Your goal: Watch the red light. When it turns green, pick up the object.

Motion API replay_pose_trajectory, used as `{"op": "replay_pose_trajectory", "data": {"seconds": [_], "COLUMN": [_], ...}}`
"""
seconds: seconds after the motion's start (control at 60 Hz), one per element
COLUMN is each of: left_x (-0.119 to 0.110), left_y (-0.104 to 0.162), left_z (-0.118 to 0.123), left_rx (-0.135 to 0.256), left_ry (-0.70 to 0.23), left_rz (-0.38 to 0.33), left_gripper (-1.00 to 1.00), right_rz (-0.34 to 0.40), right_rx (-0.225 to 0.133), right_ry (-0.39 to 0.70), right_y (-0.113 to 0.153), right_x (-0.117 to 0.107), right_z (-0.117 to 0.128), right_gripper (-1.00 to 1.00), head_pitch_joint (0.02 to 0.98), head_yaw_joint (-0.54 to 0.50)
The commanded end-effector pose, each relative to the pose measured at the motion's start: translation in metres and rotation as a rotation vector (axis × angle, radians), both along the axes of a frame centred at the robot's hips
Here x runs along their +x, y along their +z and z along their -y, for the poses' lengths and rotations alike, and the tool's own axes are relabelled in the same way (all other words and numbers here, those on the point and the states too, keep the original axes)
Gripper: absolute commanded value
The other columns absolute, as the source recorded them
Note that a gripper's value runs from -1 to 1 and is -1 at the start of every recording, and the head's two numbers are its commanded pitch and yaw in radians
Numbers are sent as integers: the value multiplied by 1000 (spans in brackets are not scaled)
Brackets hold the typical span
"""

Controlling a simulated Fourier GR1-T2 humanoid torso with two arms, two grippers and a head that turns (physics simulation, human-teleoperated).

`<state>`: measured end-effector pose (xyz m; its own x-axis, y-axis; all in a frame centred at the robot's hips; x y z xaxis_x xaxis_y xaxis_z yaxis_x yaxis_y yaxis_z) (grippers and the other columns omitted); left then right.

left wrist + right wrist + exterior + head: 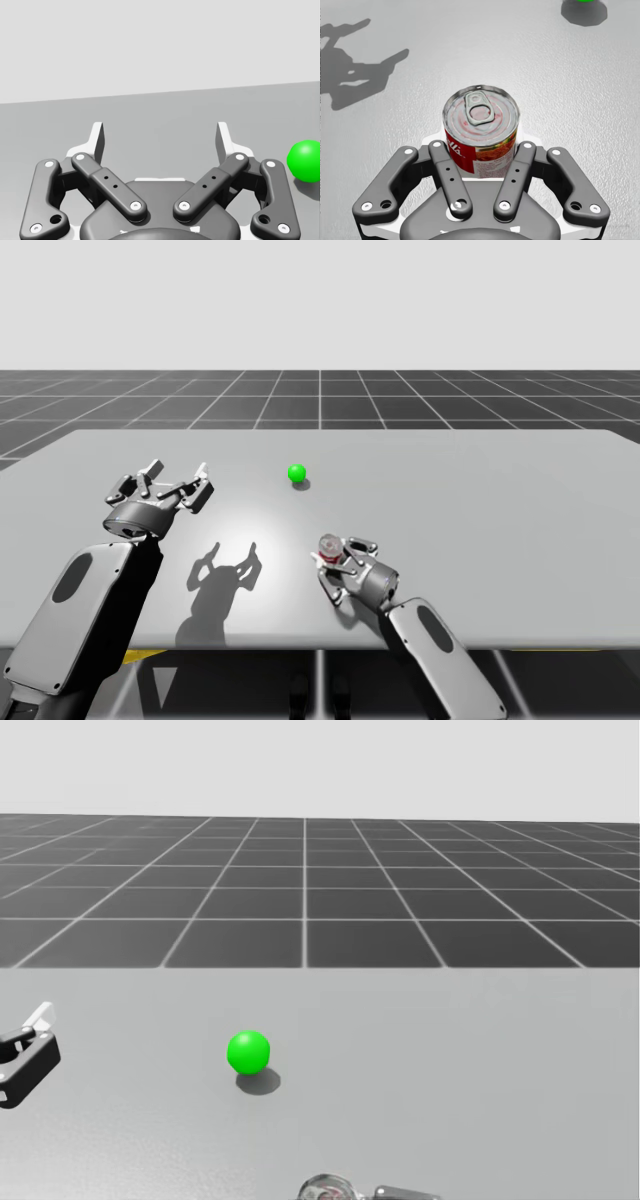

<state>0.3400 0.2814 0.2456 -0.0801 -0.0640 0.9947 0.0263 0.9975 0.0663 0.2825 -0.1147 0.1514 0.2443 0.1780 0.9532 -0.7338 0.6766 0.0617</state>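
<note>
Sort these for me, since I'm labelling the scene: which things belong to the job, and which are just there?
Job:
- green light
- red can
- right end effector, shut on the can

Just there:
- left end effector, open, holding nothing
- grey table

red can (481, 131), clamped in jaws of right gripper (481, 148)

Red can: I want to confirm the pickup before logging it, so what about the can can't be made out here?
Right wrist view: the base of the red can is hidden behind the linkage of the right gripper, so whether it is on or off the table cannot be told.
Head view: the bottom edge cuts the can to its rim.
High view: the can is too small, half covered by the gripper, to judge any gap beneath.
</note>
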Motion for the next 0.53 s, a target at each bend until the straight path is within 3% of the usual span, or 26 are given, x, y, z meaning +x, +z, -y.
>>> {"op": "replay_pose_trajectory", "data": {"seconds": [0.017,0.117,0.35,0.5,0.533], "left_x": [0,0,0,0,0], "left_y": [0,0,1,2,2], "left_z": [0,-1,-2,-3,-3], "left_rx": [0,-3,-7,-8,-8], "left_ry": [0,-1,0,1,1], "left_rz": [0,2,5,9,10], "left_gripper": [-1000,-1000,-1000,-1000,-1000], "right_rz": [115,162,297,367,380], "right_rx": [63,77,161,260,269], "right_ry": [-110,-125,-170,-174,-174], "right_y": [44,63,124,170,176], "right_x": [16,19,21,15,14], "right_z": [-1,-3,-8,-13,-14], "right_gripper": [1000,1000,1000,1000,1000], "head_pitch_joint": [437,436,432,430,430], "head_yaw_joint": [-32,-33,-32,-31,-31]}}
